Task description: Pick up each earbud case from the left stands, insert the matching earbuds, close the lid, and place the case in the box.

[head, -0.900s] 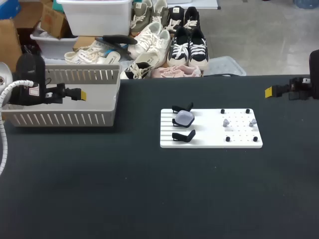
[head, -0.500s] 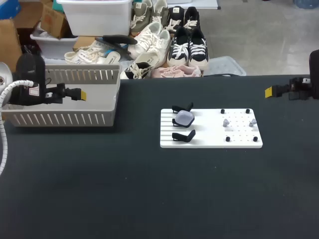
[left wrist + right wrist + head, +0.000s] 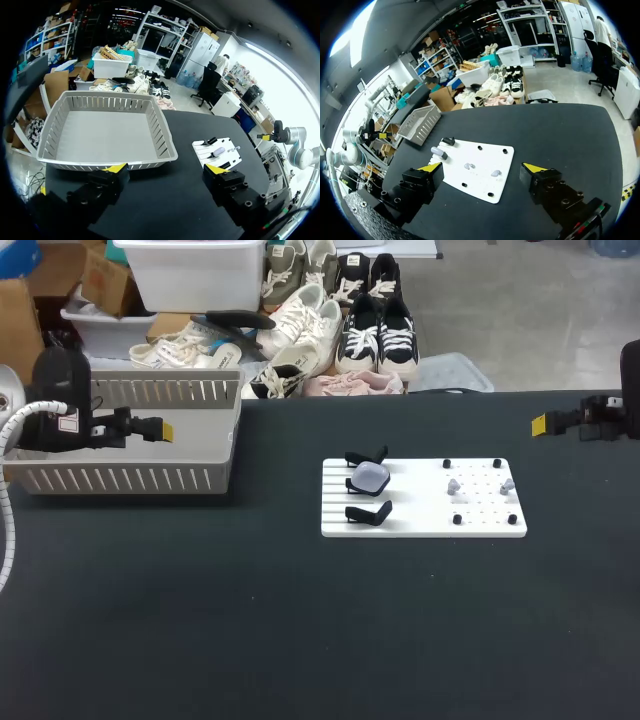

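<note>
A white board lies mid-table. On its left side stand black holders; one pale, see-through earbud case rests on the middle holder, while the holder in front is bare. Two small grey earbuds sit among pegs on the board's right half. My left gripper hangs open over the grey slotted box at the left, with nothing in it. My right gripper is open and empty near the table's far right edge. The right wrist view shows the case and earbuds ahead of the gripper.
In the left wrist view the box lies just ahead of the open gripper, its floor bare, and the board is farther off beside it. Black tabletop surrounds the board.
</note>
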{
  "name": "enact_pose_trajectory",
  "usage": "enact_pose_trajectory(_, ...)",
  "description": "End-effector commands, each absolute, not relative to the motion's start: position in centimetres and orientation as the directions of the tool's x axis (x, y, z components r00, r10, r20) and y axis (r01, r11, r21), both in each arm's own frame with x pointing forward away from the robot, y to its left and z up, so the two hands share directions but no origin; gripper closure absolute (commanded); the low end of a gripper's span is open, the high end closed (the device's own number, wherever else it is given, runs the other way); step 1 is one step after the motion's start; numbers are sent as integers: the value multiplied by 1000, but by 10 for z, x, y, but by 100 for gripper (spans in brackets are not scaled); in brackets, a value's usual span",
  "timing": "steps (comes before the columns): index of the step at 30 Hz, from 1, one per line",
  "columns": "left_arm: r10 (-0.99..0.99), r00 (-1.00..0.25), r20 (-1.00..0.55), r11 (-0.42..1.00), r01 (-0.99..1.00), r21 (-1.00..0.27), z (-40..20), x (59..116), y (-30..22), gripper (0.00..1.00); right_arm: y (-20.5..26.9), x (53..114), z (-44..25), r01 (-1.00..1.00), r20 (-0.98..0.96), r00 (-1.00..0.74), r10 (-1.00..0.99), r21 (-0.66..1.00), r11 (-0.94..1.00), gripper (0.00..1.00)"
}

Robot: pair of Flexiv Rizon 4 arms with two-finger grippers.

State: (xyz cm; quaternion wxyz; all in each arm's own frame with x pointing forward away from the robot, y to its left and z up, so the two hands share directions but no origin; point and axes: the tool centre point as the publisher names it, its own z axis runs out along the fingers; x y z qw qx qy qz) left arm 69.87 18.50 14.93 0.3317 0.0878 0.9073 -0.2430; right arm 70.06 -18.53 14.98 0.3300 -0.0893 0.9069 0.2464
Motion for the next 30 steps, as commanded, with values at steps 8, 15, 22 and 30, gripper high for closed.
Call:
enact_pose_trajectory(8,0,-767,-642,867,320,-382,150,700,185,0,-186,701,150,-327,-642,-766,-1,389,861,0)
enact_pose_trajectory(15,0,-767,-642,867,320,-382,150,700,185,0,-186,701,150,-327,-642,-766,-1,389,861,0)
enact_pose_trajectory(22,0,-767,-642,867,320,-382,150,700,185,0,-186,701,150,-327,-642,-766,-1,389,861,0)
enact_pose_trajectory(30,44,-744,-667,862,366,-352,156,711,173,0,-186,701,150,-327,-642,-766,-1,389,861,0)
